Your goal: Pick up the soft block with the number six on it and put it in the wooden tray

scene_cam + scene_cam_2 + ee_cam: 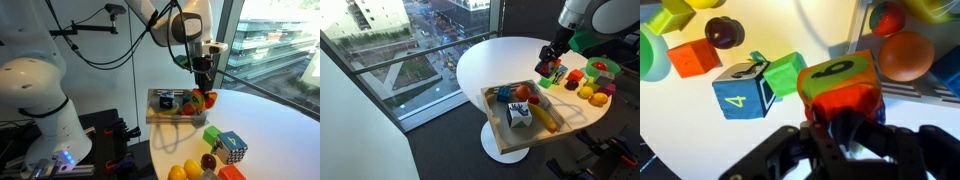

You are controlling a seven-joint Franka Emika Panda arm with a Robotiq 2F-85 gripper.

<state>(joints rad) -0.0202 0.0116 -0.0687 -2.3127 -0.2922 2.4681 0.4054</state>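
The soft block with the number six (840, 78) is red-orange with green and yellow patches. My gripper (840, 118) is shut on it from above and holds it well above the white table. In both exterior views the gripper (205, 82) (551, 58) hangs with the block (206, 98) (548, 70) between the wooden tray (168, 119) (492, 118) and the other cubes. The tray holds fruit and a soft toy cube.
On the round white table (485, 60) beside the held block lie a plain green cube (786, 72), a blue-and-white cube with a four (742, 90), an orange block (692, 58) and a dark plum (725, 32). More toy fruit (590, 92) lies further along. A window (390, 60) is close by.
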